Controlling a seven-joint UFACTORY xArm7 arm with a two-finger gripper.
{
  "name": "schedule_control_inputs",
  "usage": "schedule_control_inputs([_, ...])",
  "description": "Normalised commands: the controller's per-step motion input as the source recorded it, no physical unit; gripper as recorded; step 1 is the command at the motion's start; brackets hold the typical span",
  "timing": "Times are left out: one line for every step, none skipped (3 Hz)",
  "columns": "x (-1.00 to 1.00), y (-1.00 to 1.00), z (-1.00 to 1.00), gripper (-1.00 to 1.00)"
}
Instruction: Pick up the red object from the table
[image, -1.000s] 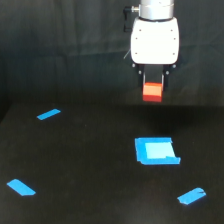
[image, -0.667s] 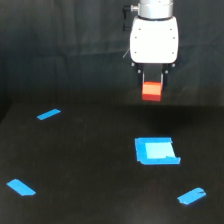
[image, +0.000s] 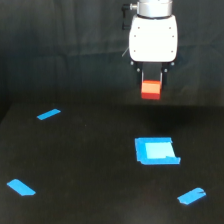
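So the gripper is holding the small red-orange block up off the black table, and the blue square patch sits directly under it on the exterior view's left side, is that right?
Not quite. The blue square patch lies toward the exterior view's right, not left. The rest holds: the gripper holds the small red-orange block clear of the black table, roughly above the patch.

The arm (image: 152, 7) above the gripper (image: 151, 82) was cut off by the top edge. The gripper's dark fingers could be told apart, and they left visible the upper part of the red object (image: 151, 90) held between them.
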Motion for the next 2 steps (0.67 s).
schedule_control_inputs([-0.01, -0.05, 0.12, -1.00])
schedule_control_inputs([0.01, 0.01, 0.09, -1.00])
